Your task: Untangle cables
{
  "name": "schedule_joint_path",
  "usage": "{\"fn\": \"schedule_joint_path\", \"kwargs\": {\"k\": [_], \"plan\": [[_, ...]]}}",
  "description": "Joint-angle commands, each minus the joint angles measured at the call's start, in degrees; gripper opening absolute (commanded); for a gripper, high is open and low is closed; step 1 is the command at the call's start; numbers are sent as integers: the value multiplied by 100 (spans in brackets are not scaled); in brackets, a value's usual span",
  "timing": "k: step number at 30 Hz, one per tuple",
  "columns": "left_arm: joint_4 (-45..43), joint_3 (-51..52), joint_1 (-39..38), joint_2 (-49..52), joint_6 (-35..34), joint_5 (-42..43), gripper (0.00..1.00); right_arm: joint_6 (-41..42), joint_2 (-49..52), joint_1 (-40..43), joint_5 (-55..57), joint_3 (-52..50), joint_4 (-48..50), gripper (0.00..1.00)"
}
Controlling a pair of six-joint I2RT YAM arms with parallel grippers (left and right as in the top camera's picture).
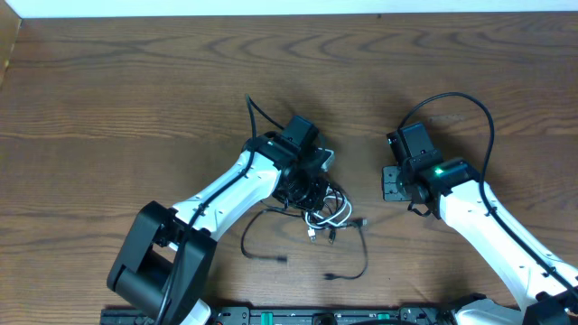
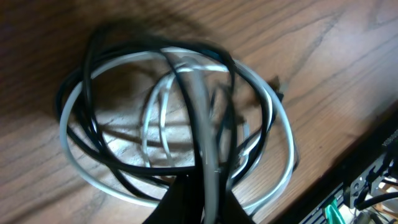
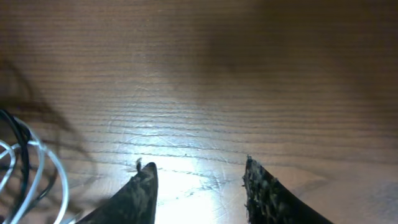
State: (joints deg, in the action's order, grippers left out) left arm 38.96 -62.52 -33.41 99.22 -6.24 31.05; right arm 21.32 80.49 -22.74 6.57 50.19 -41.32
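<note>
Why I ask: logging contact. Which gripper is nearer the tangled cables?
Left. The left gripper is shut on the cables; the right gripper hangs open over bare table beside them.

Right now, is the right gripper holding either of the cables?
No, the right gripper has its fingers apart above the table, with the cables lying off to one side.

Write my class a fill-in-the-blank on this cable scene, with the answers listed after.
The left gripper is shut on the tangled ___. The right gripper is ___, with only bare table under it. Looped together with the black cable is a ___ one.
Answers: cables; open; white.
</note>
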Motion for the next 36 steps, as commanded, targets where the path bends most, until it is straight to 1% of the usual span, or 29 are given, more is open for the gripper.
{"fn": "schedule_joint_path", "kwargs": {"k": [1,7,9,14,17,20,23,27,30,32,36], "plan": [[-9,-299,98,-170,-94,503,7,76,-35,-7,-229,66,9,46],[-48,-800,476,-872,-94,1311,7,68,-35,-7,-1276,66,431,53],[-105,-828,640,-1163,-98,1469,7,-50,-35,-7,-1818,66,726,54],[-42,-826,896,-1668,-138,1488,7,-164,-35,-7,-3171,66,1506,53],[-28,-826,898,-1792,-133,1482,8,-166,-35,-7,-3974,66,1980,54],[-4,-822,896,-1792,-133,1480,8,-164,-35,-7,-4518,66,2297,54],[17,-822,896,-1790,-133,1480,7,-164,-35,-7,-4723,66,2424,55],[15,-822,896,-1790,-136,1510,7,-162,-35,-7,-4730,66,2494,55],[-94,-822,896,-1790,-136,1923,8,-162,-35,-9,-4671,66,2529,54],[-323,-822,896,-1790,-138,2297,7,-162,-35,-24,-4496,66,2505,52],[-844,-822,896,-1803,-262,2839,7,-160,-35,-28,-4129,66,2251,45]]}}
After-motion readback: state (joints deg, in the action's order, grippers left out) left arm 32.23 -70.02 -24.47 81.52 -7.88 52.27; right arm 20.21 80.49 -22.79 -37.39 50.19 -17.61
